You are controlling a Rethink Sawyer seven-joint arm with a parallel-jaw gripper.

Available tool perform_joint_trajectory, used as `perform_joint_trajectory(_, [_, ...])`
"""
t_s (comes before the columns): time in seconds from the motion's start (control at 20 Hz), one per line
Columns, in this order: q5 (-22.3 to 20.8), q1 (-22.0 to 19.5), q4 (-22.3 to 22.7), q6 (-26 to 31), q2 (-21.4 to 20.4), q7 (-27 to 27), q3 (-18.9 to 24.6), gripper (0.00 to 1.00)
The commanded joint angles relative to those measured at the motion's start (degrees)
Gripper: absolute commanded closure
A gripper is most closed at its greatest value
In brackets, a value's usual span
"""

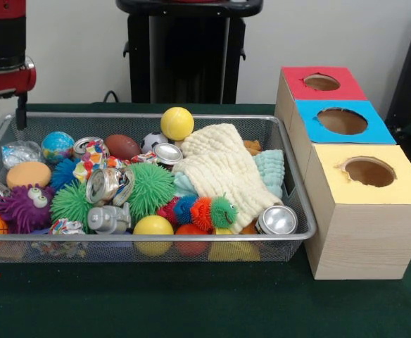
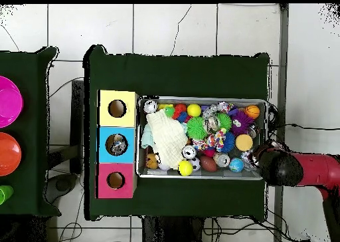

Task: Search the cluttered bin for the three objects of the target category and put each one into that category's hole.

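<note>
The silver wire-mesh bin [image 1: 156, 238] is full of toys. Wrinkled silvery cans with blue and red print lie among them: one at left centre [image 1: 105, 184], one by the globe ball [image 1: 86, 146], one at the front right corner [image 1: 277, 220]. My gripper [image 1: 3, 125] hangs open and empty over the bin's far left corner, above a clear wrapped piece [image 1: 19, 151]. In the overhead view the gripper [image 2: 255, 153] sits at the bin's [image 2: 202, 98] lower right corner. The blue-topped box's hole [image 1: 342, 121] shows something silvery inside in the overhead view [image 2: 117, 144].
The red-topped box [image 1: 321, 82] and yellow-topped box [image 1: 369, 172] flank the blue one, right of the bin. A cream cloth [image 1: 219, 169] covers the bin's right part. Spiky green balls [image 1: 149, 189], a yellow ball [image 1: 176, 123] and a purple eyed toy [image 1: 22, 205] crowd around the cans.
</note>
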Motion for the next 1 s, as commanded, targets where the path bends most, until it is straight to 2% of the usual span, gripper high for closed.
perform_joint_trajectory(0.05, [-6.0,1.0,-3.8,-1.9,4.6,-11.4,1.6,0.00])
perform_joint_trajectory(0.7, [-8.4,-0.1,-7.5,-0.4,7.0,-13.7,1.6,0.00])
perform_joint_trajectory(1.0, [-9.1,-0.4,-10.1,-0.9,10.2,-13.9,1.8,0.00])
